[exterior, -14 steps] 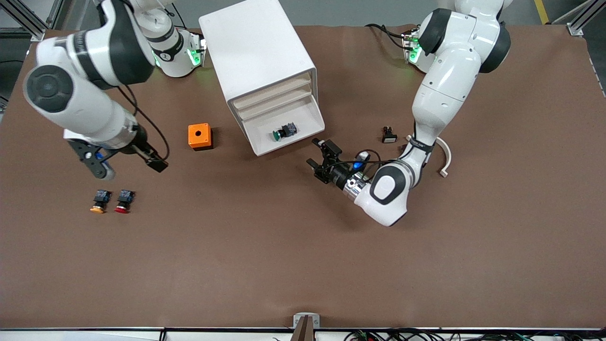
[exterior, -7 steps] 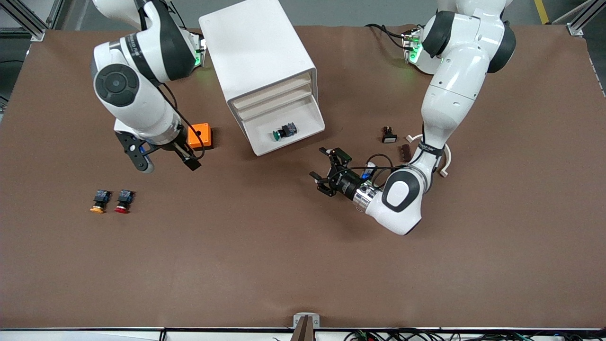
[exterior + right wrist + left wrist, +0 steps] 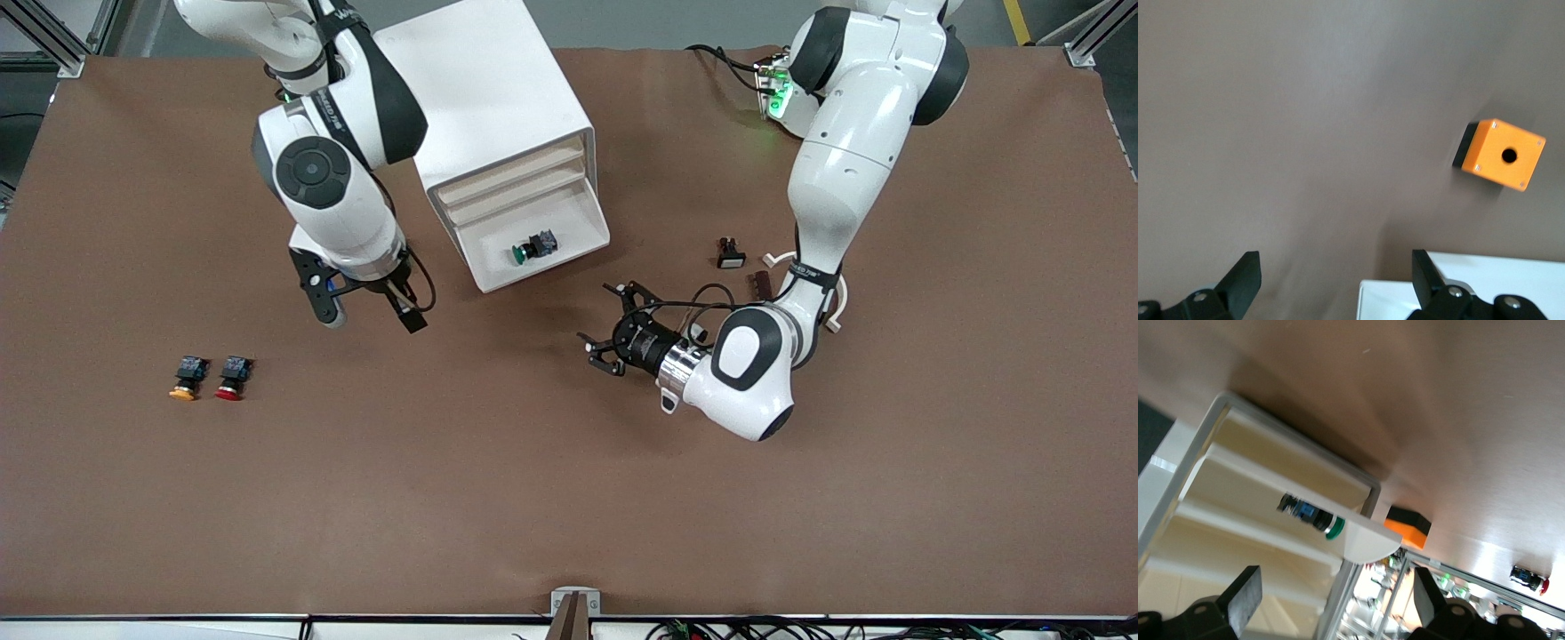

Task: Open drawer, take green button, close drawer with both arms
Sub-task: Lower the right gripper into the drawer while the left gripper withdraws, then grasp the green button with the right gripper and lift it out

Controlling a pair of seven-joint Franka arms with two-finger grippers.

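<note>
The white cabinet [image 3: 484, 89] stands at the robots' side of the table. Its drawer [image 3: 573, 222] is pulled out, and the green-capped button [image 3: 524, 252] lies on its side in it. My left gripper [image 3: 612, 327] is open and empty, well above the table, clear of the drawer's front and nearer the front camera. The left wrist view shows the drawer [image 3: 1365, 543] and the button [image 3: 1313, 517] between the open left gripper's [image 3: 1336, 600] fingers. My right gripper [image 3: 366, 309] is open and empty beside the cabinet, toward the right arm's end. It also shows in the right wrist view [image 3: 1335, 277].
An orange box [image 3: 1501, 155] beside the cabinet is hidden under the right arm in the front view. A yellow-capped button [image 3: 184, 378] and a red-capped one [image 3: 231, 378] lie toward the right arm's end. A small black part [image 3: 730, 253] and a white curved piece [image 3: 837, 298] lie under the left arm.
The right arm has swung from its end of the table toward the cabinet and now covers the orange box. The left gripper has drawn back from the drawer front.
</note>
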